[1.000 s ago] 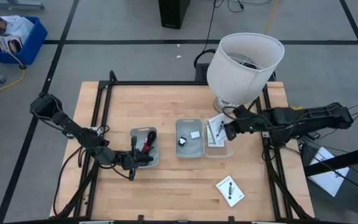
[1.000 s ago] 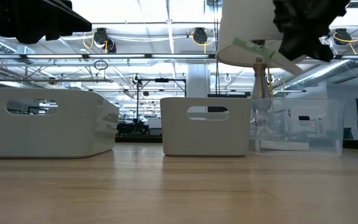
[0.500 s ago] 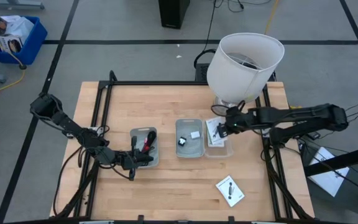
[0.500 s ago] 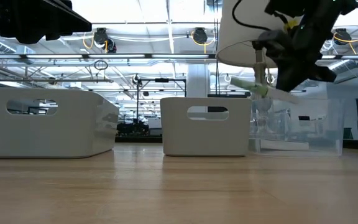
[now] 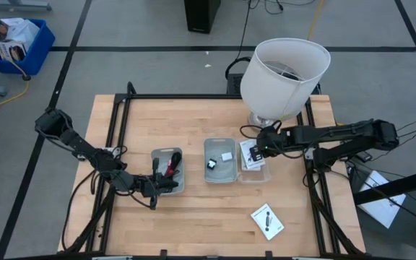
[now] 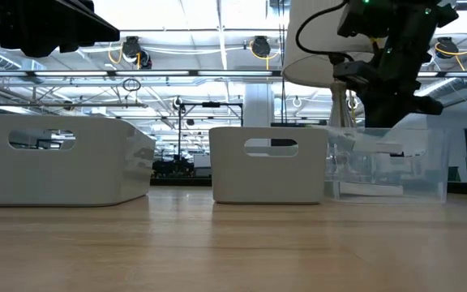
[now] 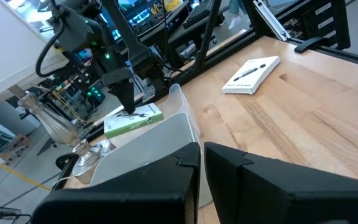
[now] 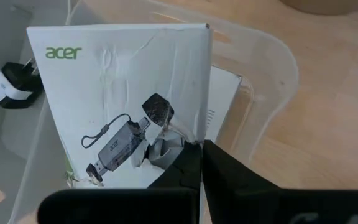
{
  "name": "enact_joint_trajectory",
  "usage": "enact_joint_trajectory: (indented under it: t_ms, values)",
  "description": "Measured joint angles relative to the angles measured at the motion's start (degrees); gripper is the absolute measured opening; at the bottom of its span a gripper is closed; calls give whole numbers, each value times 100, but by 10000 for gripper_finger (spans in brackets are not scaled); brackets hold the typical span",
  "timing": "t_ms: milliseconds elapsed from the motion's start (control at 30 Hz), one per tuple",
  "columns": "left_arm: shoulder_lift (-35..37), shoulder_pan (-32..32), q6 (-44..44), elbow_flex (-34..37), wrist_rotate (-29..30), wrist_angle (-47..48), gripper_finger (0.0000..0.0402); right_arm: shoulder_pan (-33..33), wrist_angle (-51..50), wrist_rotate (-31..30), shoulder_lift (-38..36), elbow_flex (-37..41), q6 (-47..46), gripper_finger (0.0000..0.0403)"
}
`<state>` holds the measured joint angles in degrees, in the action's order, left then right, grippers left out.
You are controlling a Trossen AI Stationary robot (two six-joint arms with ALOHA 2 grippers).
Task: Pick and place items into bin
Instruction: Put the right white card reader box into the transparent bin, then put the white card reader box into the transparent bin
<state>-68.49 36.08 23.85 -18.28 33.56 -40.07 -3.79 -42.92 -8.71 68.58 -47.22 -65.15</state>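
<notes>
My right gripper (image 5: 260, 149) is over the clear bin (image 5: 254, 170) at the table's right and is shut on a white card with black print (image 8: 114, 106). A second card (image 8: 224, 102) lies flat in that bin beneath it. A third card (image 5: 267, 221) lies on the table near the near edge. The dark red cable (image 5: 170, 166) sits in the left grey bin (image 5: 166, 154). The middle grey bin (image 5: 220, 174) holds the tiny white block (image 5: 227, 156) and the tiny black block (image 5: 211, 165). My left gripper (image 5: 159, 185), shut, waits at the left bin's near end. My right gripper pinches the card between its two fingers at the middle of one long edge (image 8: 188, 138), coming from the table's right and slanting down. The card is tilted, and its low edge (image 6: 371, 146) is down between the clear bin's walls. Whether it touches the card beneath cannot be told.
The big white lampshade (image 5: 284, 76) stands on its glass base (image 6: 340, 146) right behind the clear bin, close to my right arm. The three bins sit in a row across the table's middle. Black rails (image 5: 115, 130) frame the table's sides.
My right gripper has carried the card almost straight down, from above the clear bin to between its walls. The card has dropped from well above the bin's rim to below it. My left arm has kept still.
</notes>
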Motion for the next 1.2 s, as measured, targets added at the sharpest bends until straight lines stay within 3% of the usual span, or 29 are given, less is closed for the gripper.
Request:
enact_joint_trajectory:
  t_ms: [800,1200]
  values:
    - [2,1,-19,0,0,-2,31,4,-7,153,434,2,138,1]
    - [2,1,-19,0,0,-2,31,2,50,144,430,2,241,40]
